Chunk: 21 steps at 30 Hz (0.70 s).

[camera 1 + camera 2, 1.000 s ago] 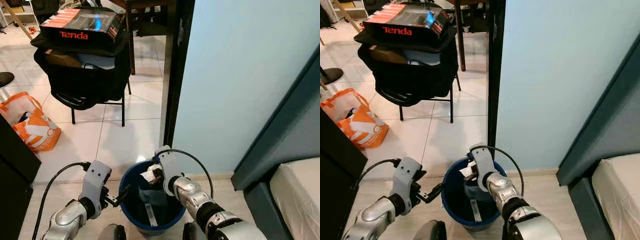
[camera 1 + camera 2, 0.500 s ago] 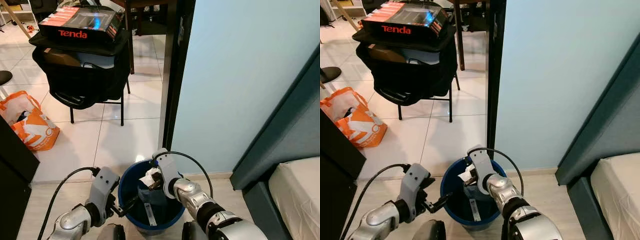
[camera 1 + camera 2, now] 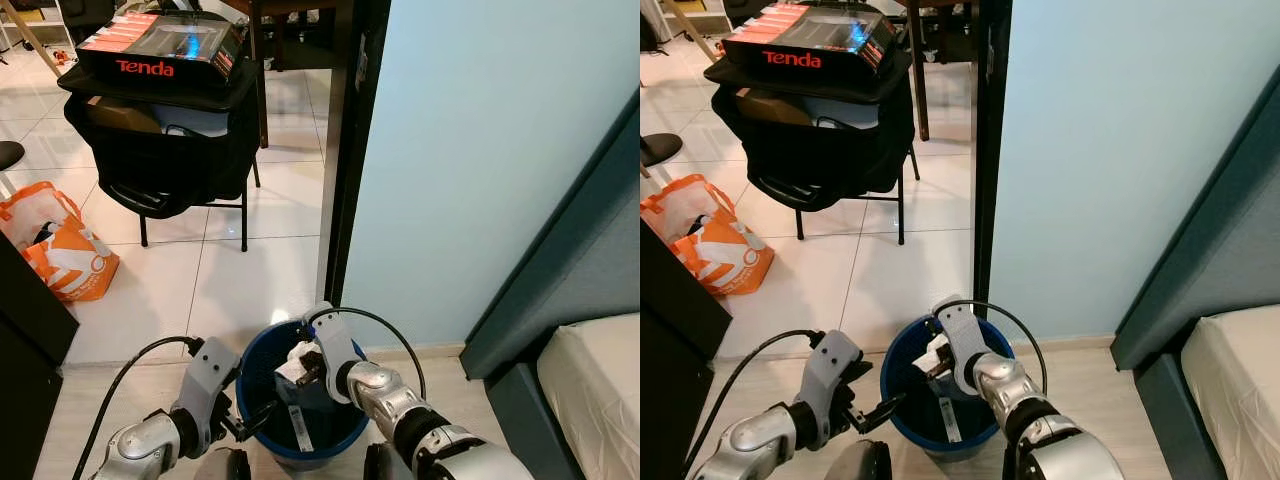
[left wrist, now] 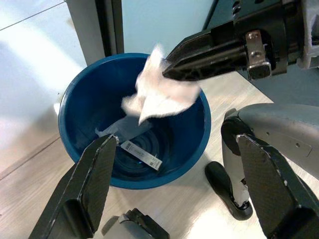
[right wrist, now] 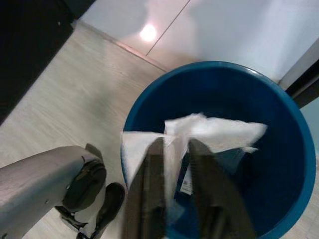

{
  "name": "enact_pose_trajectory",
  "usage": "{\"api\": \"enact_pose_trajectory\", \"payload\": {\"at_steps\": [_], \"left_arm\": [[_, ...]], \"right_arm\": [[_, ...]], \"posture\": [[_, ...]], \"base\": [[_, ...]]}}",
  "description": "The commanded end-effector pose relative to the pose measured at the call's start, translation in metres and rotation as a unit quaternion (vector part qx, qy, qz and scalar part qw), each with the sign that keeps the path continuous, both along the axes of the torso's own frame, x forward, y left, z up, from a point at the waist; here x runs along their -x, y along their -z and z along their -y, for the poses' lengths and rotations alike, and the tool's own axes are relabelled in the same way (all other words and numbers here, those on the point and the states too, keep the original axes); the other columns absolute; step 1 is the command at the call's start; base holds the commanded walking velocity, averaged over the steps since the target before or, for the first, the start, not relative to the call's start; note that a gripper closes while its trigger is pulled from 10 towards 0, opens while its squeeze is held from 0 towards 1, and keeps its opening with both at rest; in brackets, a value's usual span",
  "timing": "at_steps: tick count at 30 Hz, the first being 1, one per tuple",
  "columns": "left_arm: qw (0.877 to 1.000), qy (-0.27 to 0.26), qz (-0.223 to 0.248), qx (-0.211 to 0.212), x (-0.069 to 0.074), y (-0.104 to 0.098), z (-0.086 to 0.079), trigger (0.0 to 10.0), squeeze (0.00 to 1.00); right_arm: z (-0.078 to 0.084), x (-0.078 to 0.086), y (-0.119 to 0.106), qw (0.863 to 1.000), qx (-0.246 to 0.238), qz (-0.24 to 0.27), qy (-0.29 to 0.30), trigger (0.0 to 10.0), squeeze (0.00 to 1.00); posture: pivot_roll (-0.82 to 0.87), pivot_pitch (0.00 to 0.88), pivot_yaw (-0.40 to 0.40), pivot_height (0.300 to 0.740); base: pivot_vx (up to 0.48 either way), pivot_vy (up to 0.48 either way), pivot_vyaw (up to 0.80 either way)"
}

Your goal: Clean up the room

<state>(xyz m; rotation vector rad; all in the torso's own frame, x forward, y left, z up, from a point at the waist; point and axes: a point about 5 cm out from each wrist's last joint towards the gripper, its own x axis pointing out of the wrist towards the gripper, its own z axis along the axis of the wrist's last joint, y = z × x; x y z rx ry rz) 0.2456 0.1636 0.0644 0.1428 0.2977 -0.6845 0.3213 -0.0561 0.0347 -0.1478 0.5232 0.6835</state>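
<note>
A humanoid robot is looking down at a round blue trash bin (image 3: 262, 436) standing on pale wood flooring, just inside a dark door frame (image 3: 345, 150) beside a light blue wall (image 3: 480, 150). The right gripper (image 4: 167, 69) is hovering above the bin's opening, its two black fingers (image 5: 149, 199) parted, letting go of a crumpled white tissue (image 4: 157, 94) that is dangling over the bin's inside. At the bottom of the bin, a flat barcoded strip (image 4: 142, 154) and some pale paper scraps are lying. The left gripper (image 3: 250, 418) is hanging at the bin's near-left rim, its fingers (image 4: 92, 184) spread wide apart and grasping nothing. Beyond the doorway, on white tiles, a black folding chair (image 3: 160, 160) is carrying a dark bag and, on top, a black and orange box (image 3: 160, 47) printed "Tenda". An orange and white shopping bag (image 3: 60, 250) is sitting on the tiles to the left. At the lower right, the corner of a white mattress (image 3: 595, 385) is lying within a dark teal frame.
</note>
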Motion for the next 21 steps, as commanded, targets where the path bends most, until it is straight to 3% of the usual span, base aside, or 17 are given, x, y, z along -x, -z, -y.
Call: {"api": "enact_pose_trajectory", "payload": {"at_steps": [1,5,6,7,8,13,16,18,20,21], "left_arm": [[1.000,0.007,-0.006,-0.015,0.003,0.001,-0.003,10.0,0.00],[1.000,0.008,-0.007,-0.015,0.002,0.001,-0.003,10.0,0.00],[1.000,0.008,-0.007,-0.016,0.001,0.001,-0.003,10.0,0.00],[1.000,0.008,-0.007,-0.016,0.001,0.001,-0.003,10.0,0.00],[1.000,0.008,-0.006,-0.016,0.000,0.001,-0.003,10.0,0.00],[1.000,0.007,-0.004,-0.016,-0.002,0.000,-0.004,10.0,0.00],[0.997,-0.067,0.029,-0.018,-0.014,-0.004,-0.011,10.0,0.00],[0.997,-0.067,0.029,-0.018,-0.014,-0.004,-0.011,10.0,0.00],[0.976,-0.211,0.045,-0.007,-0.027,-0.003,-0.024,10.0,0.00],[0.965,-0.258,0.052,-0.008,-0.030,-0.003,-0.028,10.0,0.00]], "right_arm": [[0.000,0.007,0.008,1.000,0.004,-0.019,-0.004,10.0,1.00],[0.000,0.009,0.010,1.000,0.012,-0.020,-0.010,10.0,1.00],[0.000,0.009,0.011,1.000,0.020,-0.019,-0.015,10.0,0.93],[0.000,0.009,0.011,1.000,0.020,-0.019,-0.015,10.0,0.93],[0.000,0.009,0.012,0.999,0.029,-0.016,-0.018,10.0,0.00],[0.001,0.009,0.011,0.999,0.032,-0.013,-0.019,10.0,0.00],[0.006,0.001,0.004,0.999,0.030,0.024,0.009,10.0,0.00],[0.006,0.001,0.004,0.999,0.030,0.024,0.009,10.0,0.00],[0.014,-0.007,-0.005,0.995,0.009,0.070,0.068,10.0,0.00],[0.017,-0.009,-0.008,0.992,-0.002,0.084,0.091,10.0,0.00]], "posture": [[0.11,0.169,-0.058,0.610],[0.11,0.166,-0.056,0.610],[0.11,0.165,-0.053,0.610],[0.11,0.165,-0.053,0.610],[0.11,0.160,-0.050,0.610],[0.11,0.156,-0.049,0.610],[0.10,0.145,-0.047,0.610],[0.10,0.145,-0.047,0.610],[0.09,0.122,-0.039,0.610],[0.09,0.122,-0.039,0.610]], "base": [[0.000,0.000,0.00],[0.000,0.000,0.00],[0.000,0.000,0.00],[0.000,0.000,0.00],[0.000,0.000,0.00],[0.000,0.000,0.00],[0.000,0.000,0.00],[0.000,0.000,0.00],[0.000,0.000,0.00],[0.000,0.000,0.00]]}}
